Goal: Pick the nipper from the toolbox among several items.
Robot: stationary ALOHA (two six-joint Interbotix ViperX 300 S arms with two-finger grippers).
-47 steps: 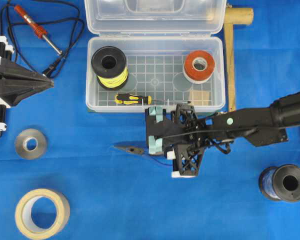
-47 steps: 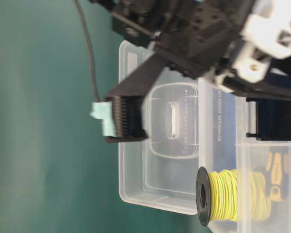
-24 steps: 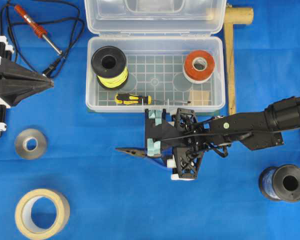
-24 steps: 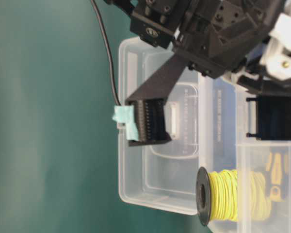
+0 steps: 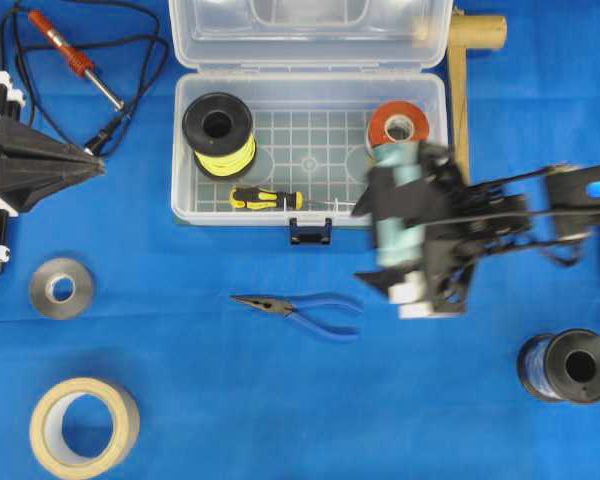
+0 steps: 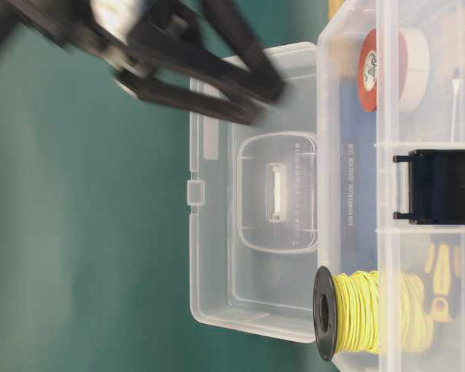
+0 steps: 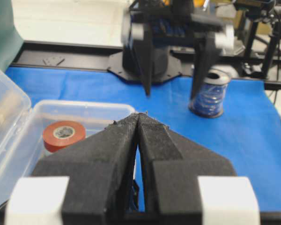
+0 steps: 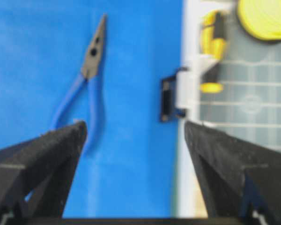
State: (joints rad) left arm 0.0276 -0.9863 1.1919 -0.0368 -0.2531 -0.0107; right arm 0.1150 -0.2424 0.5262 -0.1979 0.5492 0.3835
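**Op:** Blue cloth covers the whole bench on my feed. The nipper lies flat on it, just in front of the toolbox, outside the case, near the dark latch. Its dark tip points toward the left of the overhead view and its blue handles toward the right.

**Desk:** Is anything gripping it?

**Op:** No. My right gripper hangs blurred above the front right corner of the toolbox, its jaws spread wide with nothing between them. On its wrist camera I see the nipper on the cloth at the left, its handles partly hidden by the left finger.

**Desk:** And the left one?

**Op:** My left gripper sits at the left edge, well apart from the box, fingertips pressed together and empty.

**Desk:** What's in the box?

**Op:** A yellow wire spool, a black-and-yellow screwdriver and a red tape roll. Its clear lid lies open behind.
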